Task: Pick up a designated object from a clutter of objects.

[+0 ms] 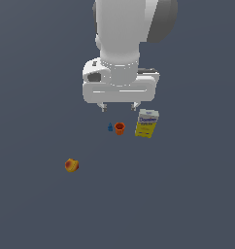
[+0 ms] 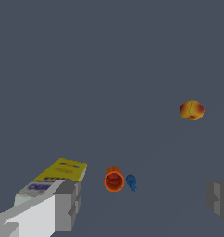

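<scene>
Gripper: jaws wide, empty, which I held above the orange cup, judging clearance needed from blue item and yellow box.

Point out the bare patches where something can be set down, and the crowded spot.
Bare floor lies between the fruit and the orange cup, and all along the exterior view's right of the yellow box. It is crowded under the open jaws, where the blue item, cup and box sit close together.

Orange cup hemmed by touching blue item; yellow box near (fruit well apart)
</scene>
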`<state>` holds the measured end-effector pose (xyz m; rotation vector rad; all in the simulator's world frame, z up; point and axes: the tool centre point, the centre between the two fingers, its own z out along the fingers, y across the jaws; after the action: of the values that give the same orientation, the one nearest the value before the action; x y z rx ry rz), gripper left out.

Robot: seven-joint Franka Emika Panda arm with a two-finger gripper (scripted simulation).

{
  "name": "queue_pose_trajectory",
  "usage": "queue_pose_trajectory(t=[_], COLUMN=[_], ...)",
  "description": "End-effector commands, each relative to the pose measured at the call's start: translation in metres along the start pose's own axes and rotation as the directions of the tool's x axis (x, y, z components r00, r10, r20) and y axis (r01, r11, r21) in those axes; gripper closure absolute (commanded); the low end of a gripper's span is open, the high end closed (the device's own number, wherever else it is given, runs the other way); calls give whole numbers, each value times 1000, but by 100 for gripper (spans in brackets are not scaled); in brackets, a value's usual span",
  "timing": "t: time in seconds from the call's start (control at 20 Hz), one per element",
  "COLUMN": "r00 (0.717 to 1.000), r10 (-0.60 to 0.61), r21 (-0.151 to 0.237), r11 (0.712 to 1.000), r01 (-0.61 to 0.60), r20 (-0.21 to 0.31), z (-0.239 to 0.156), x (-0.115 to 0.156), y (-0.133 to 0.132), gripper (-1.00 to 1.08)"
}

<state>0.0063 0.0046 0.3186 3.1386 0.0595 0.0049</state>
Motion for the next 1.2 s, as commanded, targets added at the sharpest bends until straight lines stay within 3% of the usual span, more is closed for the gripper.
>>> queue_pose_trajectory(t=[0.0, 0.4, 0.65, 1.15], r00=[1000, 999, 999, 991], r10=[0, -55, -55, -134], r21=[0, -12, -12, -10], r11=[1000, 998, 998, 991], r01=[0, 55, 55, 134], r20=[0, 2, 2, 3], z=[0, -10, -11, 26], x=[0, 0, 0, -6], y=[0, -24, -24, -22], gripper=[-92, -92, -92, -92])
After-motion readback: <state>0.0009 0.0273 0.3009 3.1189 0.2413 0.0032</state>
